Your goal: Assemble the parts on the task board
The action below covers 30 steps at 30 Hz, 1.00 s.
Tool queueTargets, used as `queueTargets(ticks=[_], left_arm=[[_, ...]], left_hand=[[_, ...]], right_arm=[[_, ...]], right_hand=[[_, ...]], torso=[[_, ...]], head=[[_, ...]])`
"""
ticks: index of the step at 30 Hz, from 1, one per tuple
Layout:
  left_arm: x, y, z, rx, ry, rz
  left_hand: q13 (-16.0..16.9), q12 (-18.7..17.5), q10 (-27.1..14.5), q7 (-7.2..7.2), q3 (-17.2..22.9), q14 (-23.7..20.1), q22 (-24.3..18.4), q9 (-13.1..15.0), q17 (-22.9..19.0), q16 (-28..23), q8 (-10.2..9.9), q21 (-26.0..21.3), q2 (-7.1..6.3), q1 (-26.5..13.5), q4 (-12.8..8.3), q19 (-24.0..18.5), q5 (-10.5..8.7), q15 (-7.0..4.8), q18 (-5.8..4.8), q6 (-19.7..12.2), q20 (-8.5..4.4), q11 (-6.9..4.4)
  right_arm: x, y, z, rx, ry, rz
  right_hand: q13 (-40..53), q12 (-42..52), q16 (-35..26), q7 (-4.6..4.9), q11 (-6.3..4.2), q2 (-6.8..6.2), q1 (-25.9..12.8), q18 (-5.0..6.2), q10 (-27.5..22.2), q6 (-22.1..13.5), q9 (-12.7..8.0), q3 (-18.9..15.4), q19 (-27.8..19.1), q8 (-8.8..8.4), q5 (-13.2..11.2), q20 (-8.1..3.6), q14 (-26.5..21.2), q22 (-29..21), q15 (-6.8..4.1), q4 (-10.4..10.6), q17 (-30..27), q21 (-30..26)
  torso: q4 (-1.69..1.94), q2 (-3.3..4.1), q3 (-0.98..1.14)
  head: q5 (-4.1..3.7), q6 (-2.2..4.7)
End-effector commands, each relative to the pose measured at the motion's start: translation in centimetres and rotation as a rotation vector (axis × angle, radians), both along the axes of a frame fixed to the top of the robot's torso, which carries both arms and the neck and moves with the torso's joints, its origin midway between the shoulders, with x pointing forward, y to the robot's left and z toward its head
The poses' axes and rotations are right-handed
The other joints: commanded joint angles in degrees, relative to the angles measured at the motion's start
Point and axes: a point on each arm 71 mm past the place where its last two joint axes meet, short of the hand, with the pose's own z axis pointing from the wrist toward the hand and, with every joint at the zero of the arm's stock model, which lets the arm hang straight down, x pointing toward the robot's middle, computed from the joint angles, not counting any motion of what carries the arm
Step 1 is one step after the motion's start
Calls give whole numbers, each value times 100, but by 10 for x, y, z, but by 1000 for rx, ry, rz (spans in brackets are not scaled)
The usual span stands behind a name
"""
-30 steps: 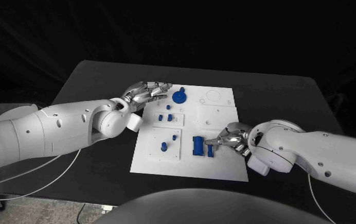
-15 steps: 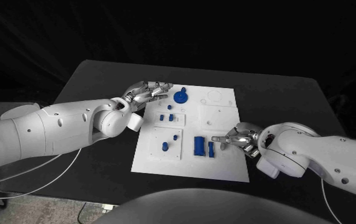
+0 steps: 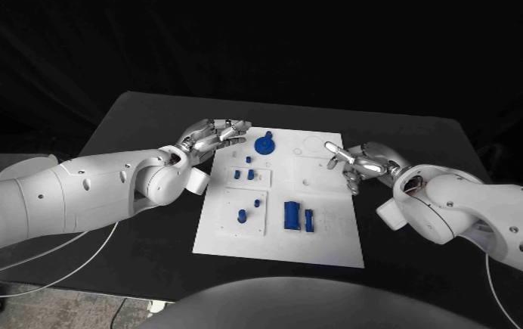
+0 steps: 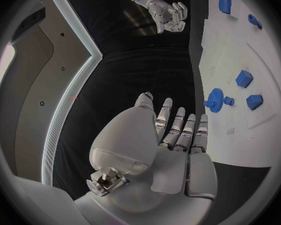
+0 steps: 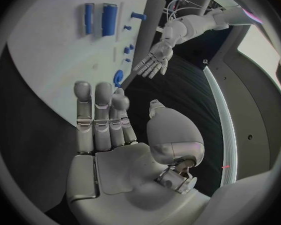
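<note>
Several blue parts (image 3: 291, 214) sit on the white board (image 3: 327, 246) mid-desk (image 3: 131, 117), a gear (image 3: 264, 144) at its far end. Both hands, left (image 3: 212, 134) and right (image 3: 360, 161), hover at opposite board edges, the left's fingers (image 4: 178, 127) straight and apart, the right's mostly curled, both holding nothing, seemingly kept clear of the pieces
</note>
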Motion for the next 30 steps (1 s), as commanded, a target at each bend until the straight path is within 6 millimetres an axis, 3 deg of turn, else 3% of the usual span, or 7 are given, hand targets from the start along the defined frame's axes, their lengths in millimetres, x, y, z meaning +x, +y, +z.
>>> queueTargets(ticks=[1, 4, 14, 18, 19, 22, 30], left_arm=[[-1, -2, 8, -7, -125, 16], [-2, -4, 10, -8, -164, 23], [-5, -8, 15, 42, -251, 13], [-5, -8, 14, 51, -252, 9], [-4, -7, 11, 28, -191, 17], [-4, -8, 12, 29, -192, 28], [0, -19, 23, 40, -193, 137]], left_hand=[[-1, 12, 57, 22, -51, -43, -46, 5, -6, -23, 42, 27, 5, -82, 3, 27, -78, -63, 77, 48, -4, -24], [-21, -148, -16, -60, -125, -266, -156, -8, -37, -226, 31, -20, -15, -159, -2, -63, -171, -170, 157, 2, -32, -149], [-160, -1768, -1165, -1157, -541, -1304, -1429, -194, -240, -1385, -639, -382, -46, -908, -19, -1115, -1504, -619, 289, -2131, -195, -1090], [-174, -1887, -1249, -1367, -562, -1358, -1464, -213, -267, -1465, -660, -383, -62, -1041, -11, -1133, -1696, -586, 317, -2392, -145, -1087], [-365, -2287, -1557, -1099, 14, -1358, -1903, -402, -267, -1465, -840, -466, -378, -3156, -517, -1253, -2024, -782, -15, -2875, -625, -1158], [-365, -2387, -1557, -1099, 126, -1358, -1903, -402, -267, -1465, -840, -466, -446, -3655, -628, -1253, -2102, -804, -15, -3013, -701, -1158], [-365, -2622, -1557, -1099, 431, -1358, -1903, -402, -267, -1465, -840, -466, -625, -4879, -933, -1253, -2297, -1219, -173, -3311, -978, -1158]], right_arm=[[6, 0, 13, 322, -131, -4], [8, -2, 11, 448, -103, 26], [14, -6, -5, 617, -39, 102], [16, -9, -9, 624, -37, 101], [17, -12, -12, 519, -37, 53], [19, -11, -11, 521, -45, 41], [31, -1, -1, 536, -120, -71]], right_hand=[[-1085, -1746, -1285, 264, 363, 44, 270, -54, -1309, -330, -468, -162, -821, -386, 28, 317, -1043, -687, 421, -14, -807, -1234], [-2602, -3438, -3171, 88, 1135, 31, 746, -357, -2743, -1021, -1241, -390, -2334, -1098, -64, 802, -2947, -2004, 1252, -25, -1944, -2988], [-5959, -4873, -5077, -1588, -255, -100, 1108, -340, -6094, -4784, -4400, -684, -6158, -1602, -334, 638, -6677, -6889, 399, 4, -4037, -3836], [-6080, -4845, -5077, -1645, -259, -90, 1047, -241, -6116, -4964, -4596, -686, -6158, -1631, -375, 529, -6677, -6889, 76, -11, -4037, -3836], [-6391, -4999, -5077, -1226, -219, -446, -951, -898, -6202, -5136, -4740, -275, -6158, -1674, -730, 183, -6677, -6889, 124, -642, -4037, -3836], [-6391, -4999, -5077, -551, -219, -446, -2561, -898, -6202, -5136, -4740, 381, -6158, -1674, -730, -442, -6677, -6889, 124, -1085, -4037, -3836], [-6391, -4999, -5077, -551, -219, -446, -4193, -898, -6202, -5136, -4740, 381, -6158, -1674, -730, -442, -6677, -6889, 124, -1684, -4037, -3836]], torso=[[12, -13, 8], [14, -1, 10], [-28, 24, -8], [-26, 33, -4], [-20, 20, -3], [-21, 13, 2], [-29, -53, 58]], head=[[-12, 0], [-6, 0], [14, 0], [24, 0], [7, 3], [-6, 45], [-129, 439]])
